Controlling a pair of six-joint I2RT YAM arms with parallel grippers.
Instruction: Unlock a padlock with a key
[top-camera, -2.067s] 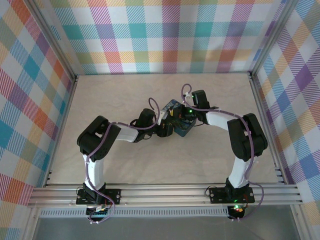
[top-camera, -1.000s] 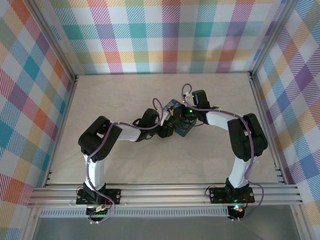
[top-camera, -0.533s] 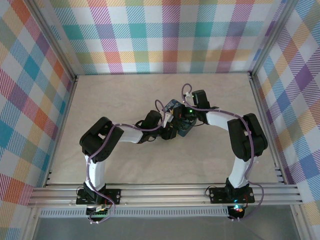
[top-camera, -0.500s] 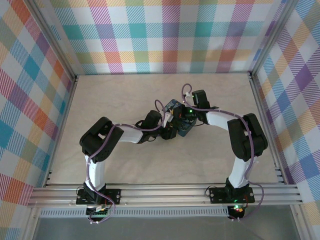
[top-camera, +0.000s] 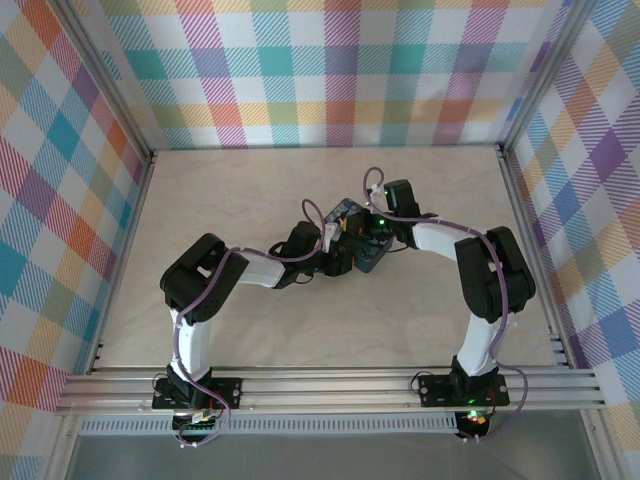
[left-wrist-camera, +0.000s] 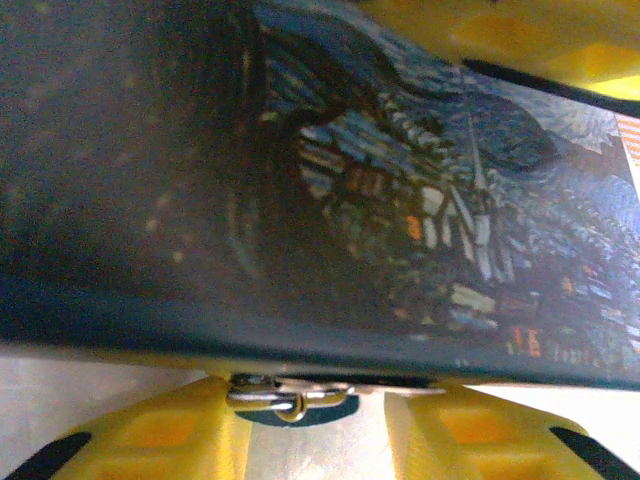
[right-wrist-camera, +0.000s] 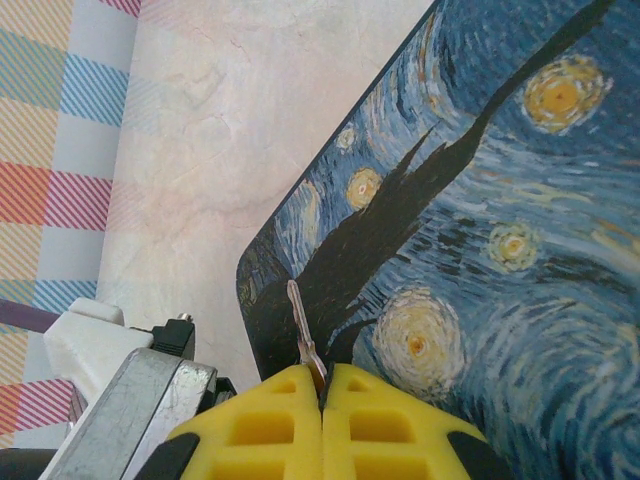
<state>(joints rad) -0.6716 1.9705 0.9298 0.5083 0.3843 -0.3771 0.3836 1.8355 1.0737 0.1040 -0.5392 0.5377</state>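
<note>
Left gripper (left-wrist-camera: 320, 430) has narrowed, half-open astride small grey metal padlock (left-wrist-camera: 285, 397); right gripper (right-wrist-camera: 322, 385) pinches thin silvery key (right-wrist-camera: 300, 320). Insertion likely next.

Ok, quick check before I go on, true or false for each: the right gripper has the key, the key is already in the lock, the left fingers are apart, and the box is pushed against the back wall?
1. The right gripper is shut on the key. True.
2. The key is seated in the padlock. False: its blade sticks out free over the painted lid of the box.
3. The left gripper has its fingers apart. True: a small metal piece, probably the padlock, sits between them at the box's edge.
4. The box is against the back wall. False: it sits near the middle of the table, between the two arms.
</note>
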